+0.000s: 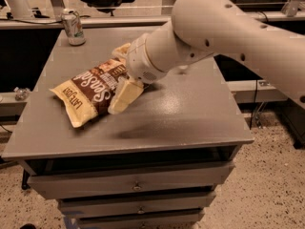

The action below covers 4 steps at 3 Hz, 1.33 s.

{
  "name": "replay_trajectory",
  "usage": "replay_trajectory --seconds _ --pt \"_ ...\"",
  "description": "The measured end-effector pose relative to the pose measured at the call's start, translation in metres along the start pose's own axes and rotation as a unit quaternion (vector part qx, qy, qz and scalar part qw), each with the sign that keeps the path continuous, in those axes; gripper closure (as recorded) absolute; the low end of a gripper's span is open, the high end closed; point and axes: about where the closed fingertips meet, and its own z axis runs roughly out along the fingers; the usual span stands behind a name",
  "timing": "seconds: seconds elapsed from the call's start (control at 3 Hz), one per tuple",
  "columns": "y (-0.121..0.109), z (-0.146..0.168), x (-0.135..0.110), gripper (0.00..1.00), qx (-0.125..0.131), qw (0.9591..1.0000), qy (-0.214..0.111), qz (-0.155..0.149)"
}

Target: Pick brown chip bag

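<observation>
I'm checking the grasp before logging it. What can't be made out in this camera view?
Camera view:
1. The gripper, above the right end of the brown chip bag: its gripping spot is hidden by the wrist.
2. Bag's far end: behind the arm.
3. The can at the far left corner of the table: label too small.
4. Arm's base: cut off by the right edge.
</observation>
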Motion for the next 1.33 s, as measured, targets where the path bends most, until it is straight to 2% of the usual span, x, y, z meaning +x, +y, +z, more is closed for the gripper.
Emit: replay_trajectory --seconds 1.0,1.33 --pt "0.002 0.040 0.004 0.00 -0.002 0.9999 -0.009 0.004" --pt "0.007 0.053 0.008 0.17 -0.004 0.9999 -0.009 0.012"
